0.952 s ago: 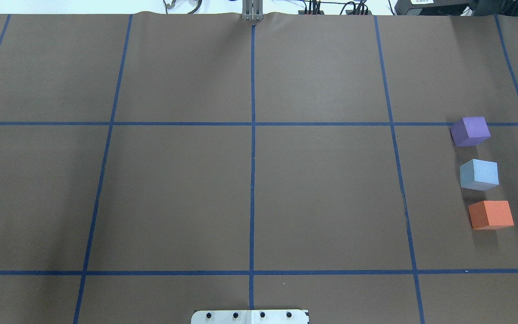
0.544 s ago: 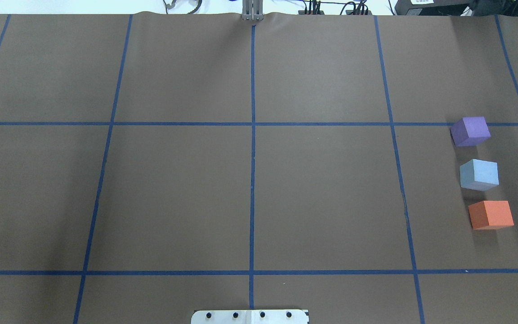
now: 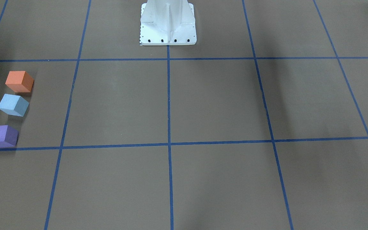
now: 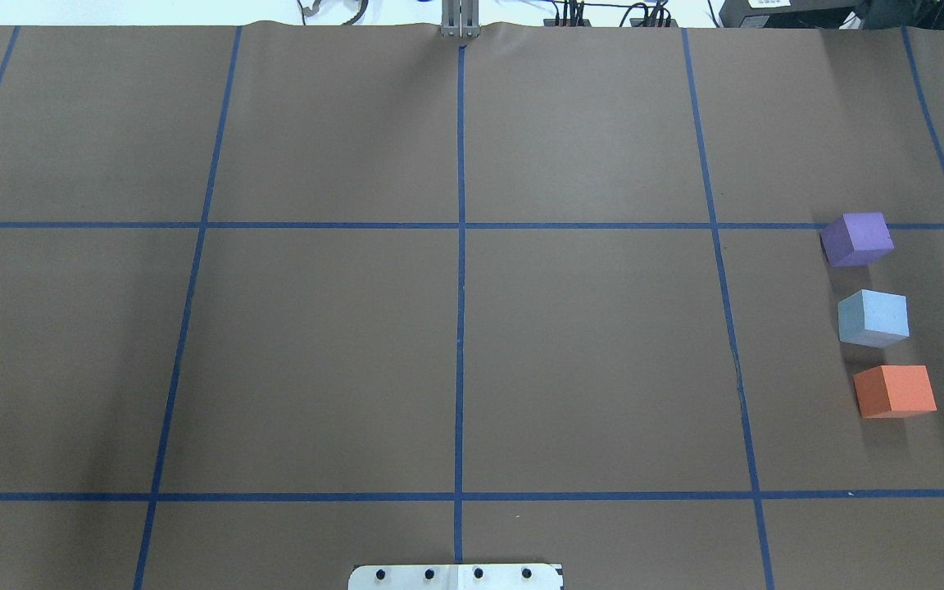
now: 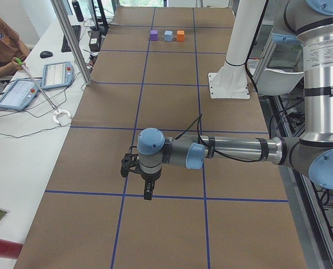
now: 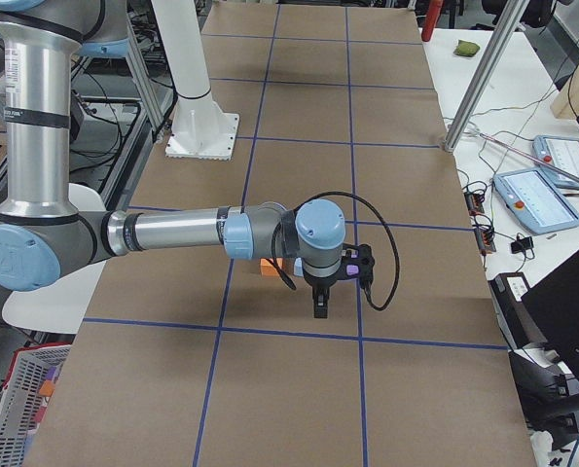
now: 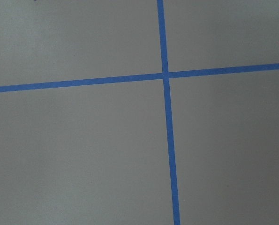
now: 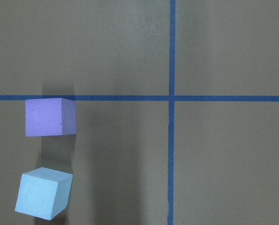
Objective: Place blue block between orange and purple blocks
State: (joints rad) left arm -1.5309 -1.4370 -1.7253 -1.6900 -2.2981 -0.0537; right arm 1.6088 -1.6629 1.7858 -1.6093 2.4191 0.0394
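Note:
The light blue block sits on the brown table between the purple block and the orange block, in a column near the table's right edge, with small gaps. The front-facing view shows the orange, blue and purple blocks. The right wrist view shows the purple and blue blocks. My right gripper hangs above the blocks and holds nothing; my left gripper hangs over bare table far from them. Both show only in side views, so I cannot tell whether they are open or shut.
Blue tape lines divide the table into squares. The white robot base stands at the near middle edge. An operator sits at a side desk with tablets.

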